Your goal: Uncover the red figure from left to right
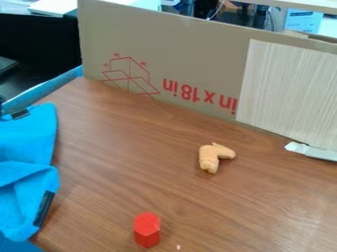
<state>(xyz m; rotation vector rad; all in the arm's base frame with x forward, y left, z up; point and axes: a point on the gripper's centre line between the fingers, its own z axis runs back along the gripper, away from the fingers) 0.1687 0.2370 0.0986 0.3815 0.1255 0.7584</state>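
Observation:
A red figure (147, 230), a small block with a flat many-sided top, stands upright near the front of the brown wooden table (125, 162). Nothing lies over it. To the left, a bright blue cloth (26, 147) with creases and black strips hangs at the table's left edge, apart from the red figure.
An orange-tan toy piece (214, 157) lies right of the table's middle. A cardboard panel (191, 59) stands along the back, with a pale wood-grain sheet (289, 88) at its right. A white strip (312, 151) lies near the right edge.

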